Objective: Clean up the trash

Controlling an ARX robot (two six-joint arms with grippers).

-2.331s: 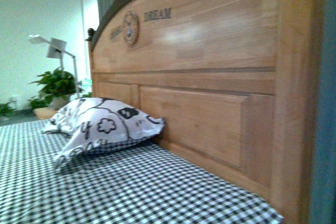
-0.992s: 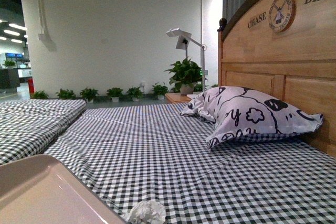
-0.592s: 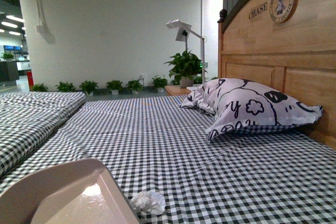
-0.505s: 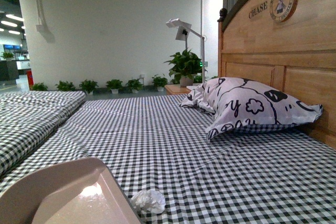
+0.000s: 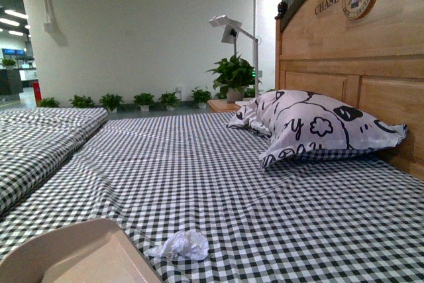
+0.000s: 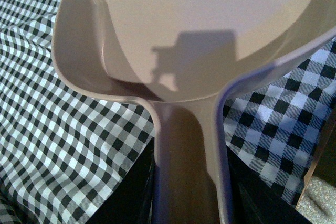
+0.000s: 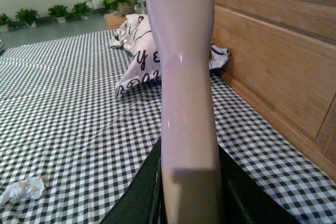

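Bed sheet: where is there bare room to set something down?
Widest bare sheet lies mid-bed, between the folded quilt and the pillow. Also bare right of the tissue wad, toward the headboard. Crowded: near left, dustpan beside the wad.

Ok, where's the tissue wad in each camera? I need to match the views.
Front view: the tissue wad lies on the checked sheet near the bottom edge, just right of the dustpan.
Left wrist view: not in it; the dustpan fills the picture.
Right wrist view: the tissue wad lies on the sheet, across the pale handle from the headboard.
Shared landmark: the printed pillow, beyond the wad in front and right wrist views.
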